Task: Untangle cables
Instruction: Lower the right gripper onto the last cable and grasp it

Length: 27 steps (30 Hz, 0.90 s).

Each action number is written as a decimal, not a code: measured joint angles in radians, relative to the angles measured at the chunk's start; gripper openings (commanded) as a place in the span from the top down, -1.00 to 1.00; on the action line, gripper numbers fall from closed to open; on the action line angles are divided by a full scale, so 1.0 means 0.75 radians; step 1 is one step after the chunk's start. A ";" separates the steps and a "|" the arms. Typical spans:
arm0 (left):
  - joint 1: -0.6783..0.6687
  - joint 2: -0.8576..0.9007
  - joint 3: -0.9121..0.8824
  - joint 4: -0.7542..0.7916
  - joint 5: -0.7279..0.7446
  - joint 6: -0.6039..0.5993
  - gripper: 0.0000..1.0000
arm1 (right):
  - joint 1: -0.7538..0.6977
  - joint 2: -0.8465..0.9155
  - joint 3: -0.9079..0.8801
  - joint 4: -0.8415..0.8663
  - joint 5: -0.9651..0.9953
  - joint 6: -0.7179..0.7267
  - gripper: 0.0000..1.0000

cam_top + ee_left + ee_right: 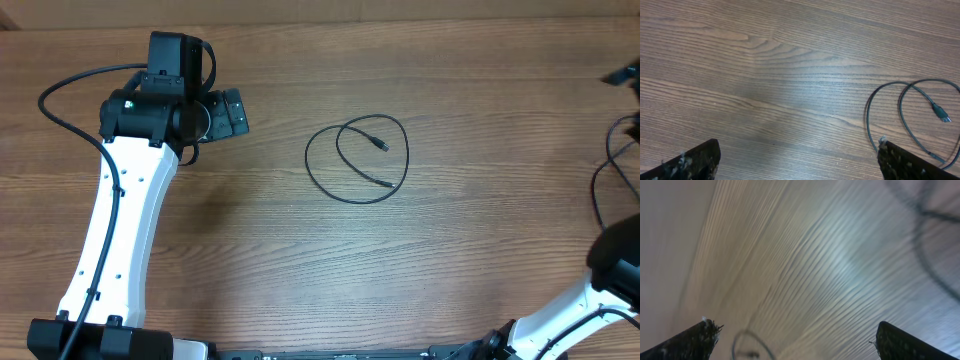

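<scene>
One of two thin black cables (pixel 307 160) lies loose on the brown wood-grain table (pixel 480 260), a little right of centre in the overhead view. It forms one rounded outer loop with a second strand curving inside it. One small plug tip (pixel 382 144) rests inside the loop, in its upper right part. The cable lies flat, and neither arm touches it.

In the left wrist view the same cable (pixel 867 117) occupies the right side of the frame. Its plug tip (pixel 941 112) points down and to the right, and one strand passes just beside the right finger.

The left gripper (pixel 232 112) sits to the left of the cable and well apart from it, carried on a white arm link (pixel 120 230) with a black wrist housing. Its fingers (pixel 695 160) are spread wide, with bare table between them. A thicker black wire (pixel 60 95) arcs from this arm towards the table's left edge.

In the right wrist view the fingers (pixel 690 342) of the right gripper (pixel 795 342) are likewise spread wide over the table. The frame is blurred. Dark curved strands (pixel 927 217) cross the upper right corner, too soft to identify. The right arm (pixel 615 265) enters at the lower right corner of the overhead view.
</scene>
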 measured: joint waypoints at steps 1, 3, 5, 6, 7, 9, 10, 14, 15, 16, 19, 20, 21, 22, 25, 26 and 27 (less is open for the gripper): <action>0.000 0.000 0.000 0.000 0.000 0.000 -1.00 | 0.034 0.000 0.000 -0.011 -0.005 -0.022 -1.00; 0.000 0.000 0.001 0.000 -0.001 0.000 -0.99 | 0.129 0.000 0.000 -0.036 -0.012 -0.063 -1.00; 0.000 0.000 0.001 0.000 0.000 0.000 -1.00 | 0.230 0.000 0.000 -0.074 -0.012 -0.082 -1.00; 0.000 0.000 0.001 0.000 0.000 0.000 -1.00 | 0.256 0.000 -0.001 -0.083 -0.012 -0.083 -1.00; 0.000 0.000 0.001 0.000 -0.001 0.000 -0.99 | 0.315 0.000 -0.007 -0.093 -0.012 -0.087 -1.00; 0.000 0.000 0.001 0.001 -0.001 0.000 -1.00 | 0.411 0.000 -0.040 -0.105 -0.008 -0.091 -1.00; 0.000 0.000 0.000 0.000 0.000 0.000 -0.99 | 0.472 0.000 -0.081 -0.102 0.016 -0.079 -1.00; 0.000 0.000 0.000 0.000 0.000 0.000 -1.00 | 0.641 -0.001 -0.295 -0.090 0.105 0.040 -1.00; 0.000 0.000 0.000 0.000 0.000 0.000 -1.00 | 0.661 -0.001 -0.333 -0.080 0.113 0.065 -1.00; 0.000 0.000 0.000 0.000 0.000 0.000 -0.99 | 0.694 -0.001 -0.395 -0.052 0.122 0.104 -1.00; 0.000 0.000 0.000 0.001 -0.001 0.000 -0.99 | 0.809 0.002 -0.572 0.061 0.138 0.219 -1.00; 0.000 0.000 0.000 0.001 -0.001 0.000 -0.99 | 0.851 0.003 -0.621 0.102 0.142 0.251 -1.00; 0.000 0.000 0.001 0.000 -0.001 0.000 -0.99 | 0.885 0.003 -0.655 0.141 0.142 0.276 -1.00; 0.000 0.000 0.000 0.002 0.000 0.000 -0.99 | 0.918 0.003 -0.687 0.172 0.146 0.304 -1.00; 0.000 0.000 0.000 0.000 0.000 0.000 -1.00 | 1.037 0.003 -0.784 0.263 0.158 0.400 -1.00; 0.000 0.000 0.000 0.001 0.000 0.000 -0.99 | 1.054 0.003 -0.793 0.270 0.177 0.421 -1.00; 0.000 0.000 0.000 0.000 0.000 0.000 -0.99 | 1.069 0.003 -0.798 0.270 0.198 0.450 -1.00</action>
